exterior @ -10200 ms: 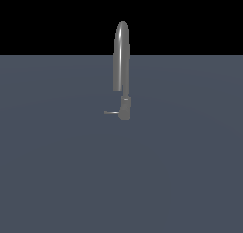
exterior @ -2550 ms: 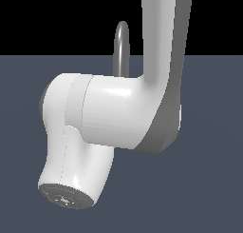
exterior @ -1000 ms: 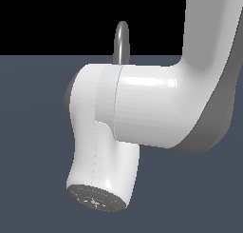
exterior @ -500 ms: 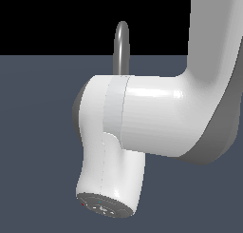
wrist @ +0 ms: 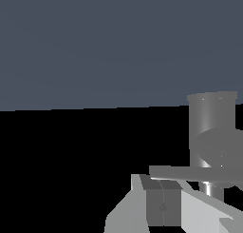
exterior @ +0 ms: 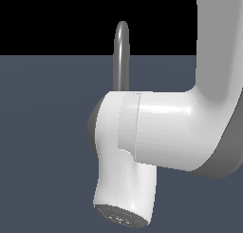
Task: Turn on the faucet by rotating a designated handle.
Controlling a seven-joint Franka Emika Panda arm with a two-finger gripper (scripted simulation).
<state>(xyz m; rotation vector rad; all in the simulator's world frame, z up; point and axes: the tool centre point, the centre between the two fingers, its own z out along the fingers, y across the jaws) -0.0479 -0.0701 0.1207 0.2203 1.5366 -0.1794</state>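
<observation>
Only the arched spout of the grey faucet [exterior: 122, 51] shows in the exterior view. My white arm [exterior: 156, 132] covers its base and the handle there. The wrist view shows the faucet's cylindrical base [wrist: 212, 118] with the thin grey handle [wrist: 190, 172] sticking out sideways from it. My gripper [wrist: 162, 179] is shut, its dark pads [wrist: 154, 203] pressed together with nothing between them. The fingertips sit right at the handle's free end; I cannot tell whether they touch it. The gripper itself is hidden in the exterior view.
A flat dark blue-grey surface [exterior: 42, 146] spreads around the faucet. The bulky arm link and its round end cap [exterior: 121, 217] fill the exterior view's right and lower middle.
My arm has shifted toward the exterior view's right and sunk lower, covering the faucet's base and handle. The spout has stayed still.
</observation>
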